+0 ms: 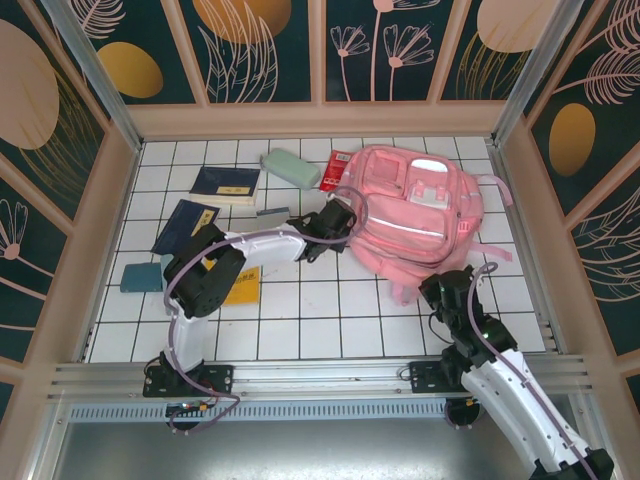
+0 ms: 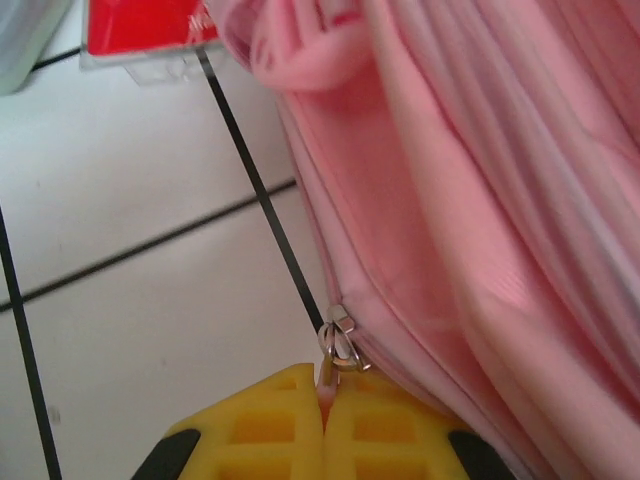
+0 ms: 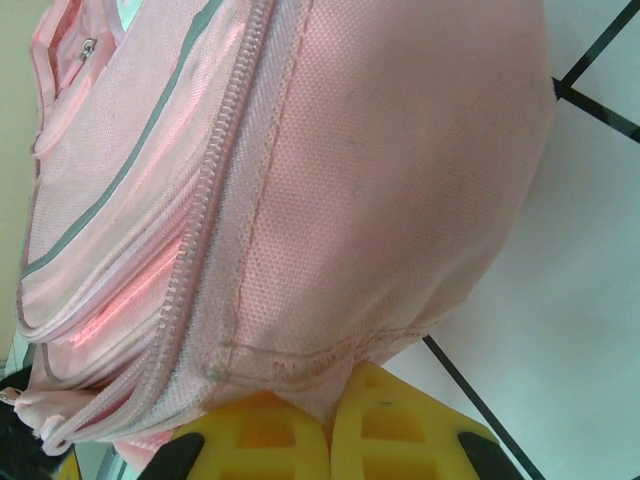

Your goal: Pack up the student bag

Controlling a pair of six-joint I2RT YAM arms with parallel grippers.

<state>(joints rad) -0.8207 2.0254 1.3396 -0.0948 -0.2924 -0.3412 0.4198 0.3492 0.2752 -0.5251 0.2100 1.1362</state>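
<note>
1. The backpack (image 1: 410, 215) is lying flat at the far right of the counter (image 1: 330, 310).
2. Its zipper pull (image 2: 338, 340) is being pinched between the left fingers (image 2: 265, 430), which are pressed together.
3. Its bottom hem (image 3: 300, 355) is being clamped by the right fingers (image 3: 400, 435), which are nearly touching.
4. Books (image 1: 225, 185), a green case (image 1: 290, 168) and a red packet (image 1: 335, 172) are lying outside the backpack, so packing is judged barely begun.
</note>
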